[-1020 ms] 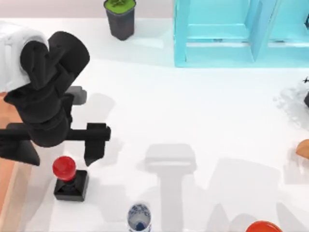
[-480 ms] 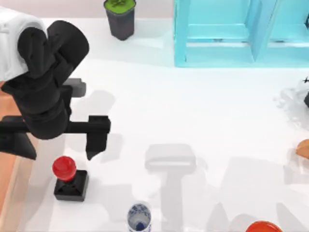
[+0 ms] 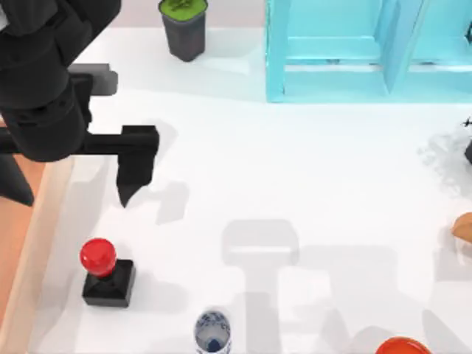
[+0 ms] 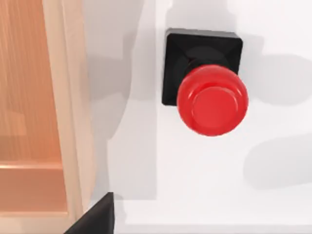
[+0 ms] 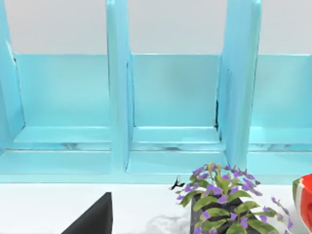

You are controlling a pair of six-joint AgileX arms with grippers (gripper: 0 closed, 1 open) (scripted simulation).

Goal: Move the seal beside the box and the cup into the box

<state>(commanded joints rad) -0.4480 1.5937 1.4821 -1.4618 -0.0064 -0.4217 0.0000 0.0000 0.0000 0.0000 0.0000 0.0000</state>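
Progress: the first half looks done, the second not begun. One seal (image 3: pixel 103 273), red knob on a black square base, stands upright on the white surface (image 3: pixel 295 184) at near left, just beside the outer wall of the box (image 3: pixel 33 243) and free of any grip. One cup (image 3: pixel 212 333), white with blue pattern, stands near centre at the near edge, well apart from the box; it has yet to be carried in.

Left pincer (image 3: pixel 70 177): one, above the box's right wall at far left, fingers spread wide, carrying nothing. The left wrist view looks down on the seal (image 4: pixel 207 87) and the box wall (image 4: pixel 68 112).

Right pincer: whether spread or pressed together cannot be told. The right wrist view faces the shelf unit (image 5: pixel 117 97).

Other items: one turquoise shelf unit (image 3: pixel 354 51), far right; one dark pot with green top (image 3: pixel 183 28), far centre-left; one red-orange bowl (image 3: pixel 402 346), near right.
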